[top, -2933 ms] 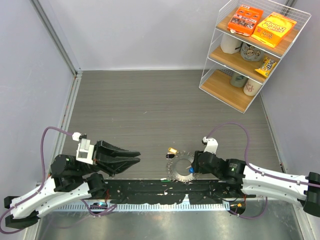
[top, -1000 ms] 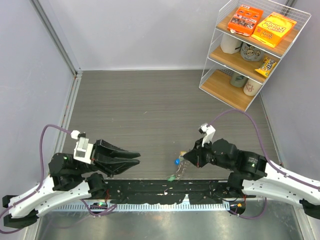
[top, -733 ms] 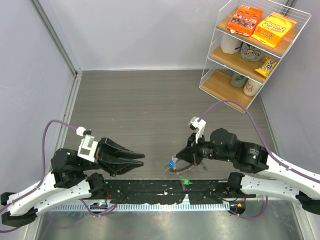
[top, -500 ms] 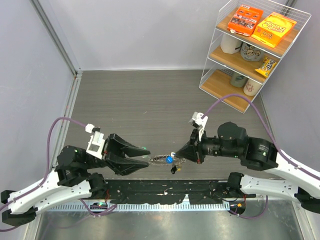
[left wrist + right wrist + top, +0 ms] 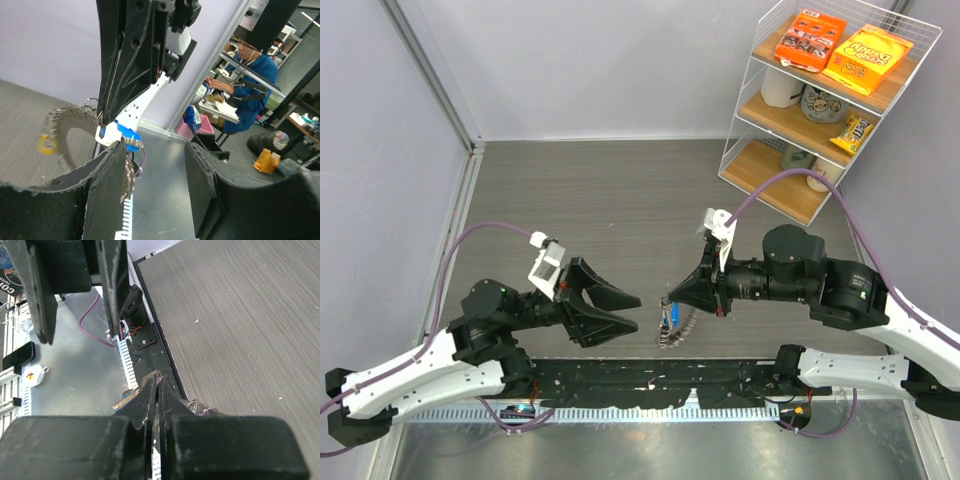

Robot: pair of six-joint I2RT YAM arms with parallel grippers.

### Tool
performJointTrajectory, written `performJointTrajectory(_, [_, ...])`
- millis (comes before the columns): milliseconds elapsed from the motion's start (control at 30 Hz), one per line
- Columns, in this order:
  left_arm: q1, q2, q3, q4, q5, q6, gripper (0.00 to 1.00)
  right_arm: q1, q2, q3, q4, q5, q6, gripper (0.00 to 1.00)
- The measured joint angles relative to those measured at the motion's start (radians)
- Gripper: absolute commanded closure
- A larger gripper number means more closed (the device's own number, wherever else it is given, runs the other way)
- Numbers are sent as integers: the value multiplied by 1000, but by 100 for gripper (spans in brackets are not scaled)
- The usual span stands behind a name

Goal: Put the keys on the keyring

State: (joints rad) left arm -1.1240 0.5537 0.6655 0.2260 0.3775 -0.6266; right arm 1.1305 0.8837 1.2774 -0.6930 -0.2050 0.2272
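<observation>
The right claw (image 5: 671, 297) is pinched fully together on the rim of the keyring (image 5: 65, 116), and the ring hangs below its tips. In the top view this is low in the middle of the frame, over the near part of the grey wood-grain tabletop (image 5: 620, 200) and just above the black strip along the tabletop's near edge.

In the left wrist view the ring shows as a toothed disc with an open centre, left of middle. Silvery keys (image 5: 129, 176) dangle from it, and a blue-headed key (image 5: 123, 136) sits right below the right claw's tips. A yellow tag (image 5: 47, 144) lies on the ring's far left edge.

The left claw (image 5: 633, 318) stands partly open, with a clear gap between its two fingers, and it grips nothing. In the top view it points toward the ring from the left, its tips just beside the hanging keys. In its own wrist view the dangling keys lie against the inner edge of its left-hand finger, though whether they touch it I cannot tell.

The right wrist view shows its own fingers pressed together on a thin sliver of metal, with a few keys poking out to the left below them.

A white wire rack (image 5: 750, 100) with snack boxes and mugs stands at the upper right of the top view.
</observation>
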Motion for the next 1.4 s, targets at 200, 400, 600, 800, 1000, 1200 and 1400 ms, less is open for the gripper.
performJointTrajectory(200, [0,79,15,9,36,-73,43,1,0,46,-41,2,-20,94])
performJointTrajectory(400, [0,120,26,27,45,-131,42,2,0,76,-40,5,-31,94])
performJointTrajectory(600, [0,121,26,42,21,-153,40,6,0,77,-40,6,-34,94])
performJointTrajectory(800, [0,151,26,82,8,-156,40,16,0,82,-23,9,-34,94])
performJointTrajectory(1000, [0,183,26,84,3,-156,39,29,14,113,-5,8,-34,94])
performJointTrajectory(1200, [0,179,26,88,-11,-156,38,51,47,141,13,8,-41,94])
performJointTrajectory(1400, [0,170,26,137,-10,-179,37,69,63,142,24,9,-43,94])
